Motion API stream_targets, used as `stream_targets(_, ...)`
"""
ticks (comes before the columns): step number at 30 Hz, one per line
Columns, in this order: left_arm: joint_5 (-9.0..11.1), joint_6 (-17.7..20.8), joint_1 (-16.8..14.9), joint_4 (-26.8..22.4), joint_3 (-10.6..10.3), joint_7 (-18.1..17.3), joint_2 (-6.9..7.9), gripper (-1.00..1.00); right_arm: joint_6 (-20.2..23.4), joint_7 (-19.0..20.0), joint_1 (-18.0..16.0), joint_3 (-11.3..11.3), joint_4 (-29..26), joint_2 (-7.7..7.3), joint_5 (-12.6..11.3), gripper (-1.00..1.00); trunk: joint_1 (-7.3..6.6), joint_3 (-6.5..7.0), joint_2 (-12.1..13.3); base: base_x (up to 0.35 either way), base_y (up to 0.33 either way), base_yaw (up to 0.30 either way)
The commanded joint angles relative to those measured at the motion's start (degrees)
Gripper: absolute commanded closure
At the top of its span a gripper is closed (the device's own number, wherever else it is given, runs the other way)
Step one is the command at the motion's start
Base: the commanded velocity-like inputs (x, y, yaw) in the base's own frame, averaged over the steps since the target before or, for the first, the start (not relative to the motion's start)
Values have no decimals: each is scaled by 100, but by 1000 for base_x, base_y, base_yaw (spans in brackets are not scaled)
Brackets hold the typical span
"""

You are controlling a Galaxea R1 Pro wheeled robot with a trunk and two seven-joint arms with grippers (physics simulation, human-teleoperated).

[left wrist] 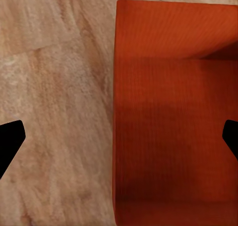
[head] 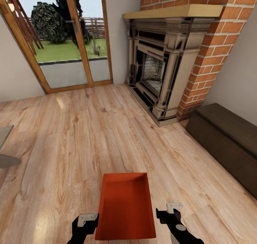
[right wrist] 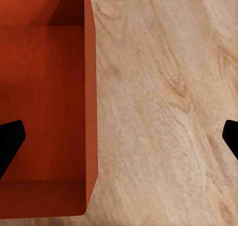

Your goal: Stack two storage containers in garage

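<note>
Container: one orange-red storage container (head: 125, 206) sits low and centre in my head view, between my two grippers, open top up, ribbed bottom visible.
Long axis: runs away from me, toward the glass doors (head: 67, 40); short ends near and far. Far end looks narrower from my angle.
Where it is: over the wood-plank floor (head: 82, 129) of the living room; I cannot tell whether it rests on the planks or is lifted.
Left gripper (head: 85, 223): just beside the container's left long wall, at its near end. In the left wrist view the fingers (left wrist: 11, 141) stand wide apart with that wall running between them, one dark tip over the floor, the other over the bin's inside.
Right gripper (head: 170, 211): just beside the right long wall, near end, a little farther forward than the left. In the right wrist view the fingers (right wrist: 10, 139) are also wide apart, straddling that wall.
Contact: I cannot tell whether either gripper touches the walls.
Arm pose: both forearms come in from the bottom edge of my head view, wrists pointed down.
Surroundings: brick fireplace (head: 167, 65) ahead right, dark low cabinet (head: 225, 140) at right.
</note>
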Motion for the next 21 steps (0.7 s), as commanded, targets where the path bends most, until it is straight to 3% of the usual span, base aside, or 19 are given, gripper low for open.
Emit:
stream_targets(1, 2, -17, -3, 4, 19, -8, -4, -100, -15, -29, -3, 16, 5, 1, 6, -100, 22, -22, -43, 0, 0, 0)
stream_targets(13, 2, -18, -3, 5, 16, -8, -4, -100, -15, -27, -3, 16, 9, 1, 6, -100, 286, -238, -525, 0, 0, 0)
stream_targets(21, 2, -18, -3, 5, 18, -8, -4, -100, -15, -27, -3, 16, 13, 1, 6, -100, 286, -238, -525, 0, 0, 0)
